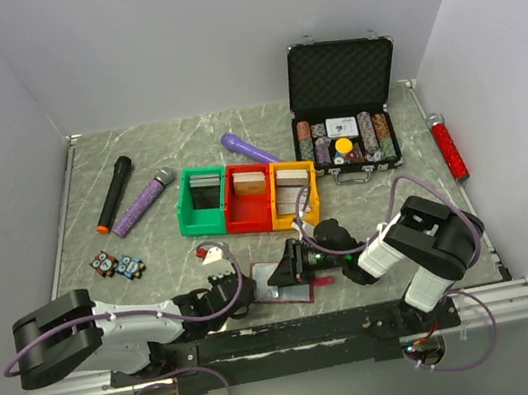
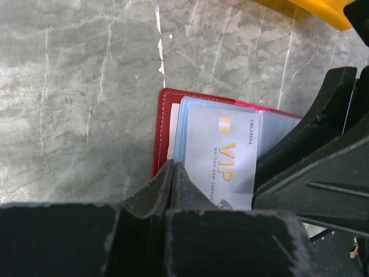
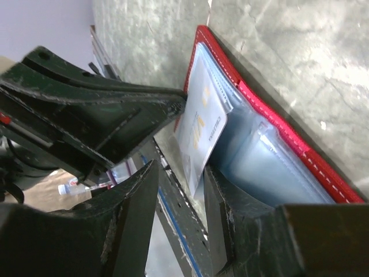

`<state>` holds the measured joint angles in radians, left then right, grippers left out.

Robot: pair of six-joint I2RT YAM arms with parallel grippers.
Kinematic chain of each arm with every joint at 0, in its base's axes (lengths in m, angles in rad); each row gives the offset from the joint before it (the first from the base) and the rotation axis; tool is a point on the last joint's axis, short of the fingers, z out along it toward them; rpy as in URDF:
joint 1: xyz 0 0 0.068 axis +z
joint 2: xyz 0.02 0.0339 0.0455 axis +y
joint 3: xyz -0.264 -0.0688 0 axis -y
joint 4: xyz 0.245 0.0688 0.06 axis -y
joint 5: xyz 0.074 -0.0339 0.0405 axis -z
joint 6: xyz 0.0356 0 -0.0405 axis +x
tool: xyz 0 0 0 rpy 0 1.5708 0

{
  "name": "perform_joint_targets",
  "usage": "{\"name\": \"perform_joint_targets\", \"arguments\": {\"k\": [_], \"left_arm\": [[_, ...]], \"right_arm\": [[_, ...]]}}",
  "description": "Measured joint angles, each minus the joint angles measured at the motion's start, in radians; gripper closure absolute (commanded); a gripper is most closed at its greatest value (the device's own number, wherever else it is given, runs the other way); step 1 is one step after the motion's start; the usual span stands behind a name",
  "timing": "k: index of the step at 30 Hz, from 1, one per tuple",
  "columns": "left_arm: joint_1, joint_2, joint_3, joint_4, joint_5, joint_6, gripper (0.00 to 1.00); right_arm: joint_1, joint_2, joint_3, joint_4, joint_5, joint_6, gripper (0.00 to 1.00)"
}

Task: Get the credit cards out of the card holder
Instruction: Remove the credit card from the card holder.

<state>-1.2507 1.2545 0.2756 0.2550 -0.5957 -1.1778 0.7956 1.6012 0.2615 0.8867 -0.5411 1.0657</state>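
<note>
I see one dark-red card holder (image 1: 292, 294) lying open at 6 o'clock on the marble table (image 1: 160, 240), close to the near edge and between my two grippers. Its pale blue sleeves face up. One card (image 2: 222, 156) marked VIP sticks partway out of a sleeve.

The left gripper (image 2: 173, 170) has its jaws pressed together, tips on the holder's left edge; I cannot tell whether anything is pinched. The right gripper (image 3: 180, 173) has its jaws partly apart, and the card's loose corner reaches into the gap, not clamped.

At the table's centre three bins stand touching in a row: one green (image 1: 186, 216), one red (image 1: 235, 217), one yellow (image 1: 313, 199). One open poker-chip case (image 1: 340, 73) sits at 1 o'clock. Two microphones, one black (image 1: 113, 194) and one glittery purple (image 1: 143, 201), lie side by side at 10 o'clock.
</note>
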Motion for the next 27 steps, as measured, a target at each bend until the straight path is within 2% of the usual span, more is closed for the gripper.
{"name": "perform_joint_targets", "arguments": {"k": [8, 17, 27], "left_arm": [[-0.014, 0.031, 0.026, -0.006, -0.012, 0.014, 0.99], [-0.020, 0.053, 0.045, -0.007, -0.016, 0.033, 0.99], [-0.021, 0.065, 0.055, -0.008, -0.016, 0.035, 0.99]], "right_arm": [[-0.002, 0.058, -0.003, 0.130, 0.000, 0.042, 0.57], [-0.005, 0.075, -0.003, 0.155, -0.010, 0.048, 0.57], [-0.008, 0.075, -0.005, 0.162, -0.034, 0.053, 0.65]]}}
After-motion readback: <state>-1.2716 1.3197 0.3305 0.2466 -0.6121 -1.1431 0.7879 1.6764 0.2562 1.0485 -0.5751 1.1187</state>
